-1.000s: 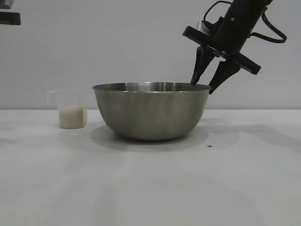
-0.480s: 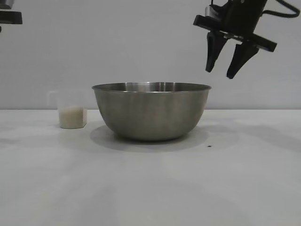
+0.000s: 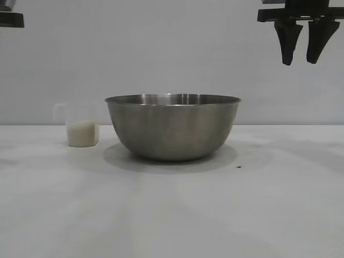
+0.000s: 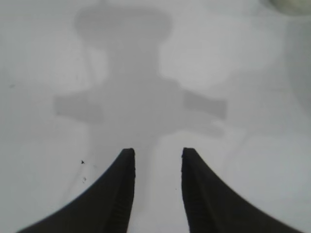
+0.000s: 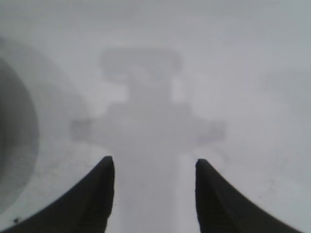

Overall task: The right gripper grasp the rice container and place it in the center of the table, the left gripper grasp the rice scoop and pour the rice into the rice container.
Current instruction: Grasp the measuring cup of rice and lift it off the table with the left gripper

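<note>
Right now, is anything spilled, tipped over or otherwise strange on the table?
Nothing stands out. The rice container stands upright, the rice scoop is upright beside it with its rice inside, and no grains lie on the table.

On the counter (image 3: 279, 215) there is one steel bowl (image 3: 173, 128), one plastic scoop (image 3: 80, 126) with rice (image 3: 83, 133), and a few dark specks (image 3: 239, 166).

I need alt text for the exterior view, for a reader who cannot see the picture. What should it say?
A large steel bowl stands in the middle of a white table, with a small clear scoop part-filled with rice to its left. The right gripper hangs open and empty high above, right of the bowl. Only an edge of the left arm shows at top left.
</note>
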`<control>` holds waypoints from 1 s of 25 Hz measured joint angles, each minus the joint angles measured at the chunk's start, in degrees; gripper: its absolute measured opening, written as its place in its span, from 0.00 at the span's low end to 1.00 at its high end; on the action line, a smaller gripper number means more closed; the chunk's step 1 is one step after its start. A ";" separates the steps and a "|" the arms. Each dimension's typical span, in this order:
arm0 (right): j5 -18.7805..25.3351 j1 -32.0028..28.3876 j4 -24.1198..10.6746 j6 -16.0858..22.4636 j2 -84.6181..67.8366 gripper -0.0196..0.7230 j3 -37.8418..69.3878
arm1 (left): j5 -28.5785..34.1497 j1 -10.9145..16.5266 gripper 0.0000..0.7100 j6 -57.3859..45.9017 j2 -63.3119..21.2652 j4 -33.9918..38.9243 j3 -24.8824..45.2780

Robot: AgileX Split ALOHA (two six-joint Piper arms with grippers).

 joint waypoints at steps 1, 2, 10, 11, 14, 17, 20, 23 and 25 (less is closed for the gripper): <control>0.00 -0.68 0.00 -0.11 0.00 0.47 0.00 | 0.09 0.00 0.35 0.00 0.00 0.00 0.00; 0.00 -1.33 0.00 -0.11 0.00 0.47 0.00 | 0.09 0.00 0.35 0.00 0.00 0.00 0.00; 0.00 -5.58 2.89 -0.32 0.00 0.47 0.00 | 0.13 0.00 0.35 0.00 0.00 0.00 0.00; 0.00 -5.58 3.18 -0.32 0.00 0.47 0.00 | 0.13 0.00 0.35 0.00 0.00 0.00 0.00; 0.00 -5.58 4.07 -0.32 0.00 0.47 0.00 | 0.22 0.00 0.35 0.00 0.00 0.00 0.00; 0.09 -5.58 4.98 -0.32 0.00 0.47 0.00 | 0.35 0.00 0.35 0.00 0.00 0.00 0.00; 0.09 -5.45 6.33 -0.66 0.00 0.47 0.00 | 0.35 0.00 0.35 0.00 0.00 0.00 0.00; 0.09 -4.87 6.46 -1.28 -0.93 0.47 0.00 | 0.39 0.00 0.35 0.00 0.00 0.00 0.00; 0.09 -4.24 6.56 -1.42 -2.16 0.47 0.00 | 0.49 0.00 0.35 0.00 0.00 0.00 0.00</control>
